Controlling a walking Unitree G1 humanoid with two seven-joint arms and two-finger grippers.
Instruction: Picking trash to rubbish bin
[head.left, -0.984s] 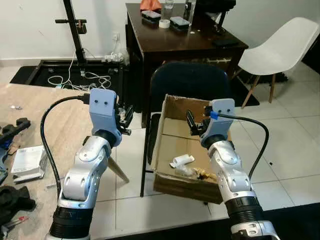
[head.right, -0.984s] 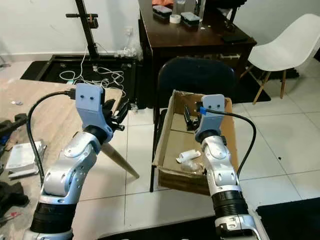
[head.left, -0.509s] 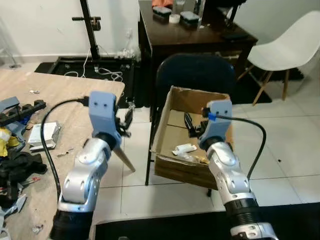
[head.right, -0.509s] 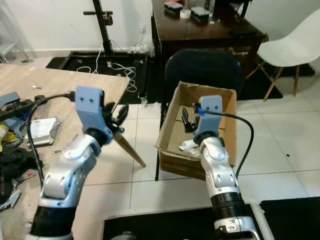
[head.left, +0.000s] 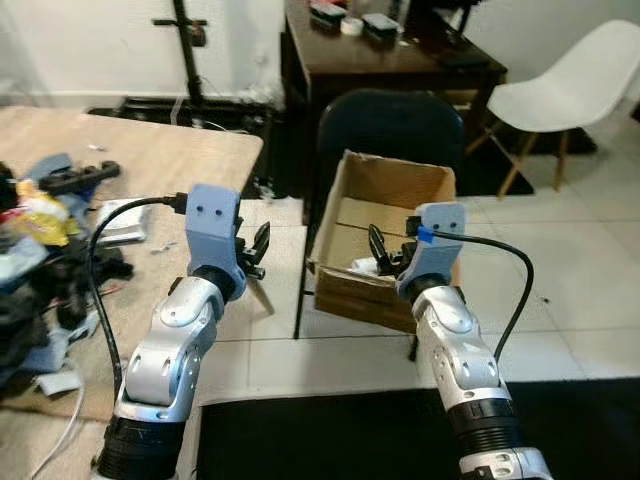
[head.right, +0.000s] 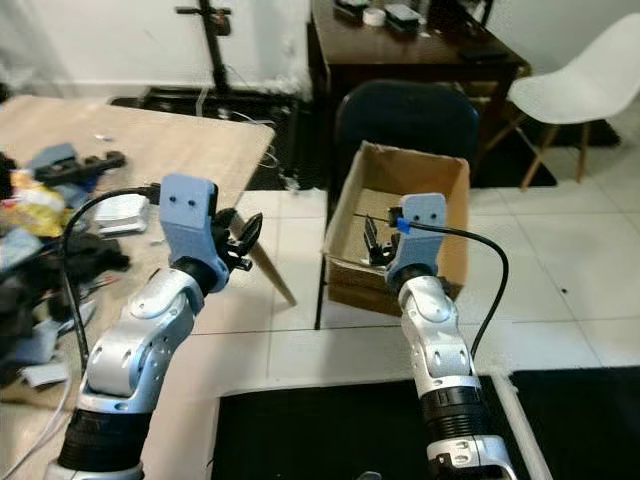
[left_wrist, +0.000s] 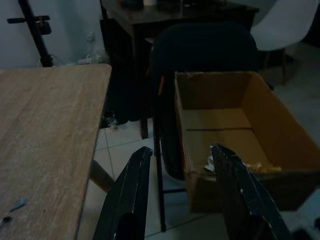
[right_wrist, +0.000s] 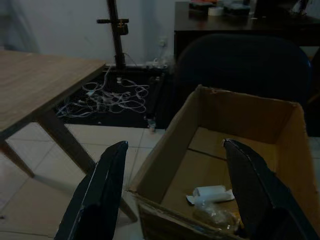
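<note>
Head views show the cardboard box (head.left: 385, 235) on the dark chair (head.left: 390, 130), while more trash (head.left: 40, 215) lies on the wooden desk (head.left: 170, 160) at left. Wrist views show the left gripper (left_wrist: 182, 165) and right gripper (right_wrist: 172, 172) with jaws apart and empty, and a white scrap (right_wrist: 212, 194) inside the box. I judge the next step is to turn toward the desk and reach for another piece.

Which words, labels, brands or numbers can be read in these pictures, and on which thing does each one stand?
None can be read.
The cardboard box shows plain brown walls.
The yellow packet on the wooden table may carry print, but it is too blurred.
</note>
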